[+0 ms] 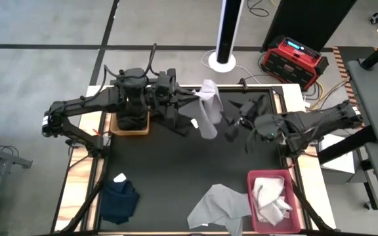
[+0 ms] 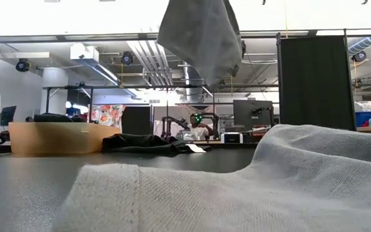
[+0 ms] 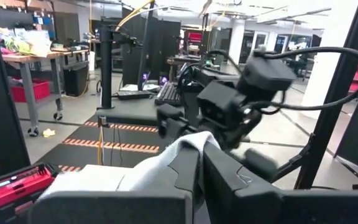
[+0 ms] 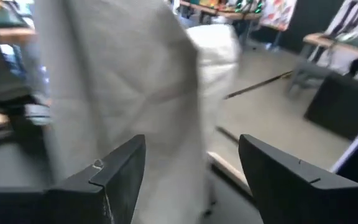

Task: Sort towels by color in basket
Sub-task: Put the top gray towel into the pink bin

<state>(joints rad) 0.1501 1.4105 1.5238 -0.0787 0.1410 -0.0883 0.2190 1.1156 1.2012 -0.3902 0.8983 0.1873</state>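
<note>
A light grey towel point(image 1: 207, 110) hangs in the air over the far middle of the table, with my left gripper point(image 1: 193, 105) shut on its top. In the low view the towel point(image 2: 201, 38) ends well above the tabletop. My right gripper point(image 1: 236, 122) stands open just to the towel's right. In the right wrist view its fingers point(image 4: 191, 171) are spread, with the towel point(image 4: 123, 81) close in front of them. A grey towel point(image 1: 218, 206) lies spread at the near edge. A navy towel point(image 1: 120, 198) with a white tag lies at the near left. My left gripper pinches the towel's upper edge point(image 3: 178, 149) between its two fingers. The fingers lie level and come from the table's left. The towel drapes over the fingertips and hangs slack below them, clear of the table.
A wooden basket point(image 1: 131, 123) holding dark cloth stands at the far left, under my left arm. A red basket point(image 1: 275, 200) with grey and white towels sits at the near right. In the low view a dark towel point(image 2: 150, 143) with a white tag lies beside the wooden basket point(image 2: 57, 137).
</note>
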